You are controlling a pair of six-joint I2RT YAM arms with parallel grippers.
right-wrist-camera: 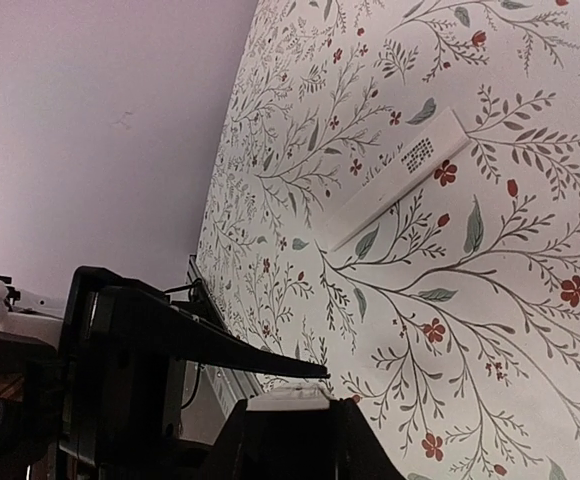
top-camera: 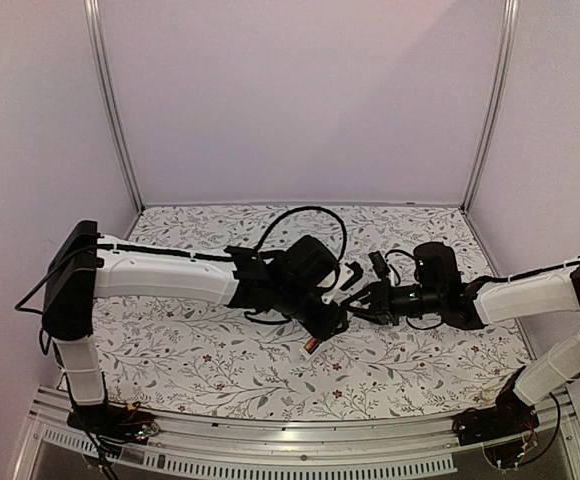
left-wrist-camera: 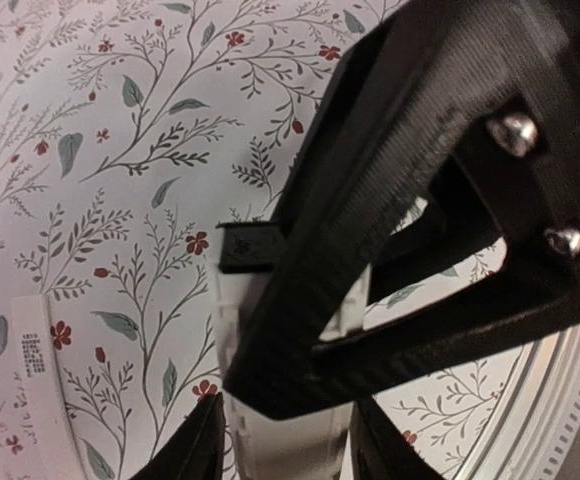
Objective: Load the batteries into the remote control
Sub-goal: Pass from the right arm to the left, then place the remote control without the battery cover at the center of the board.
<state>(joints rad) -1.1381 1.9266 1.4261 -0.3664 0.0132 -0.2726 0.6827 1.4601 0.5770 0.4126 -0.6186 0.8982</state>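
The white remote control (left-wrist-camera: 292,448) hangs above the table, held by my right gripper. My left gripper (left-wrist-camera: 288,408) has a finger against each long side of it, closing on it. My right gripper (right-wrist-camera: 288,425) is shut on the other end (right-wrist-camera: 285,399), and one of its black fingers (left-wrist-camera: 370,200) crosses the left wrist view and hides most of the remote. In the top view the left gripper (top-camera: 328,322) and the right gripper (top-camera: 366,305) meet at the table's middle. I see an orange-and-black battery at the remote's near end in the top view.
A flat thin white strip (left-wrist-camera: 38,385) with a printed label lies on the floral tablecloth left of the remote; the strip (right-wrist-camera: 400,172) also shows in the right wrist view. The table's metal front rail (left-wrist-camera: 570,380) runs close by.
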